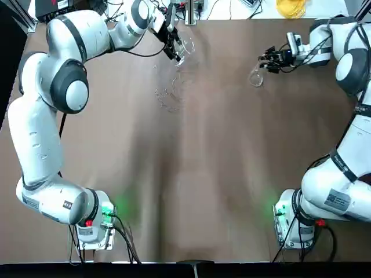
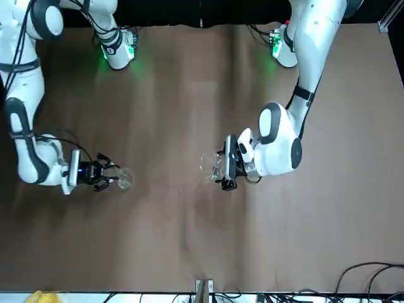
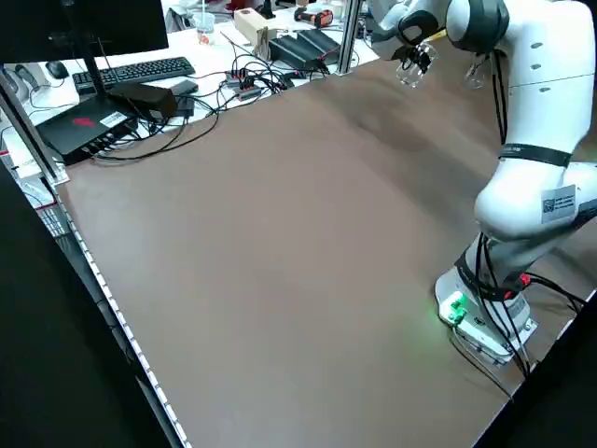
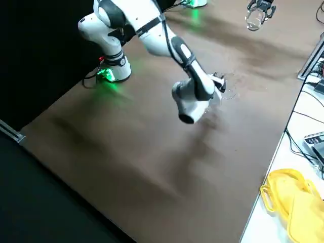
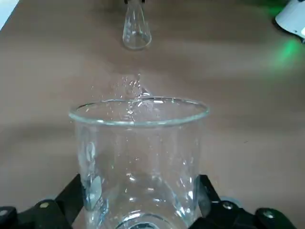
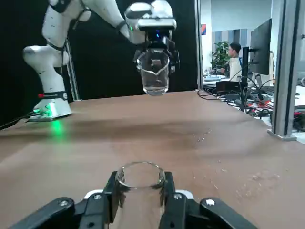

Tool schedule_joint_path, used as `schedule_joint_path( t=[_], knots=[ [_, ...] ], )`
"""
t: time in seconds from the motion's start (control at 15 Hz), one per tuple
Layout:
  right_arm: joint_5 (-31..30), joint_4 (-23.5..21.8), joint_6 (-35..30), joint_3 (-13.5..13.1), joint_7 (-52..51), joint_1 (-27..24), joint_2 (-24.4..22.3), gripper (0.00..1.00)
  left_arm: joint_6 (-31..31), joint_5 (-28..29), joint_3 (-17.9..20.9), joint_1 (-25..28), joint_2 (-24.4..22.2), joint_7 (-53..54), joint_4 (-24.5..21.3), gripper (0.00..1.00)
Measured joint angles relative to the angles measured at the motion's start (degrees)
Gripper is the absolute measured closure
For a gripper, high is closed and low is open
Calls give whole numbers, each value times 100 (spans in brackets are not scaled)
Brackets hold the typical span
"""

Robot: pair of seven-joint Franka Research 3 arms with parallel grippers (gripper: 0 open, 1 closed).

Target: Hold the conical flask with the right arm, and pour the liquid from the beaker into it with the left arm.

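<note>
While the left gripper (image 5: 140,205) clasps the beaker (image 5: 138,157) between its fingers above the table (image 1: 191,191), the right gripper (image 6: 140,202) has its fingers closed around the flask's neck (image 6: 141,175); the flask (image 2: 124,178) sits apart from the beaker, its base beyond the fingertips.

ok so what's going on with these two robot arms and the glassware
The left gripper holds the beaker up above the table, and the right gripper holds the conical flask apart from it, off to the side. Droplets are scattered on the table. The task is pouring from beaker into flask.
</note>
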Motion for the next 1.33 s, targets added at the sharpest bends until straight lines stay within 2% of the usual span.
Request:
schedule_joint_path(
  t=[0.33,0.53,0.93,1.2,1.33],
  knots=[
    [1130,-1164,1150,20,33,1090,-1043,61,0,365,0,-154,-66,-484,3,2],
    [1672,-1552,1737,19,33,1713,-1338,61,0,651,-1,-184,-66,-875,3,2],
    [3072,-1659,2612,11,-75,2738,-1361,61,0,760,-4,-304,-74,-1187,7,2],
    [4003,-1658,2836,-4,-321,3322,-1360,61,0,869,-2,-441,-75,-1351,41,2],
    [4207,-1658,2855,-27,-402,3493,-1354,61,0,894,11,-501,-75,-1425,72,2]
  ],
)
